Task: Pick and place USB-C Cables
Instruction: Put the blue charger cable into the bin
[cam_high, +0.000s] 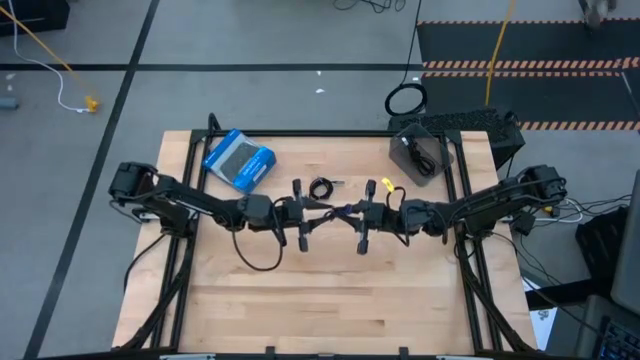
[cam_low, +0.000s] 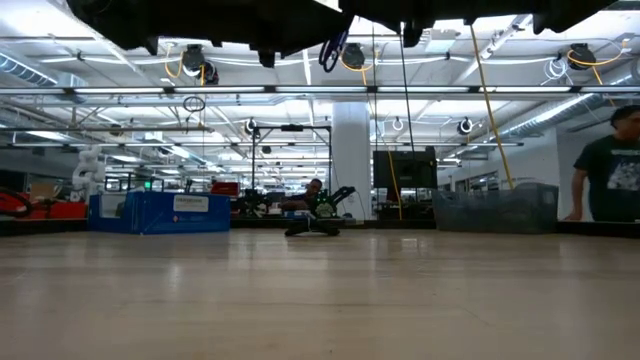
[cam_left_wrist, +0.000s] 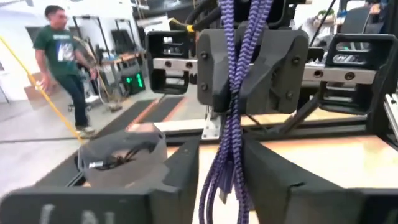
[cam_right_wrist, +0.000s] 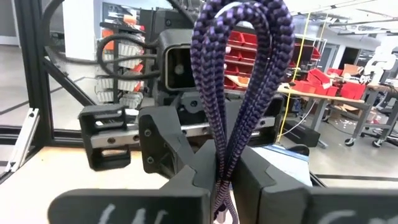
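Note:
Both arms meet above the middle of the table. The blue-purple USB-C cable is held up in the air between them, its loop uppermost. My right gripper is shut on it. My left gripper faces it with a gap between its fingers. The cable's lower strands hang in that gap. A black cable coiled in a small ring lies on the table behind the grippers. Another black cable lies in the grey bin. My right gripper pinches the blue-purple cable's several strands between its two fingers, below the loop. It comes in level from the table's right, across the strands. The cable is lifted clear and upright. My left gripper: whether its fingers touch the hanging strands, I cannot tell.
The blue-and-grey box lies on the table's far left part. The grey bin stands at the far right corner. A large black cable hoop lies on the floor beyond. A person walks in the room.

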